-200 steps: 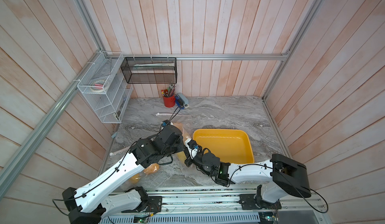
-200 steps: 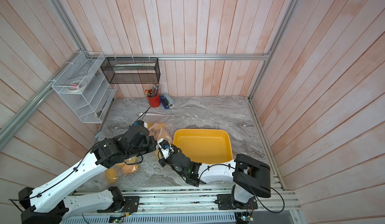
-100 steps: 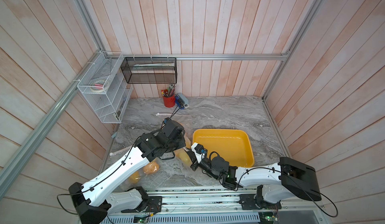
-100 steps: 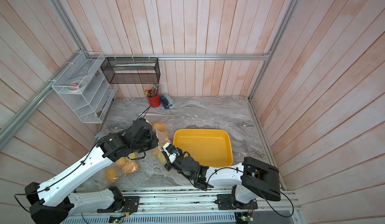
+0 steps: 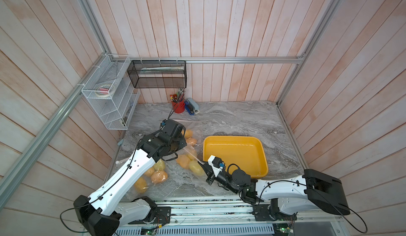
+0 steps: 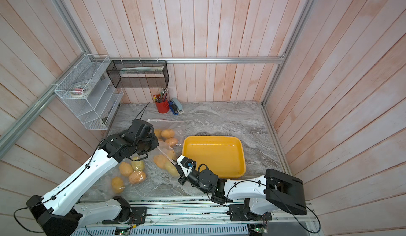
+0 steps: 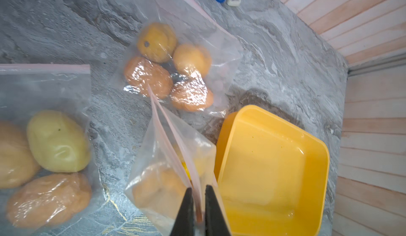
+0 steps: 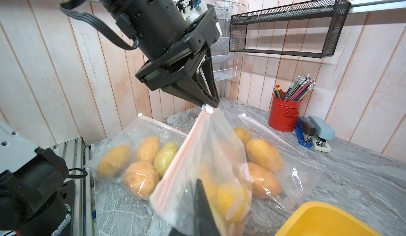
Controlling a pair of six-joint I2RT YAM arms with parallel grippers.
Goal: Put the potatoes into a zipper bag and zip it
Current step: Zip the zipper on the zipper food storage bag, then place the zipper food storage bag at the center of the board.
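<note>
Three clear zipper bags lie on the marble table, each holding potatoes. The middle zipper bag [image 5: 190, 157] [image 7: 162, 158] [image 8: 211, 155] is lifted by its pink zip strip between both grippers. My left gripper [image 7: 198, 194] [image 8: 209, 108] is shut on the white slider end of the strip. At the strip's other end my right gripper [image 5: 201, 163] [image 6: 175, 161] is shut, one black finger [image 8: 203, 204] showing through the plastic. Yellow potatoes [image 5: 195, 168] [image 8: 228, 199] hang in this bag. More potatoes [image 5: 159, 176] fill the front-left bag, and others [image 5: 190, 137] fill the back bag.
An empty yellow tray [image 5: 235, 155] [image 7: 274, 158] sits right of the bags, close to my right gripper. At the back stand a red pencil cup [image 5: 178, 107] and staplers [image 5: 191, 107]. A white wire shelf [image 5: 109, 96] and a black mesh basket [image 5: 158, 74] hang on the walls.
The two grippers have drawn apart along the zip strip. The left wrist moved toward the back and the right arm pulled toward the front right. The middle bag's potatoes now show.
</note>
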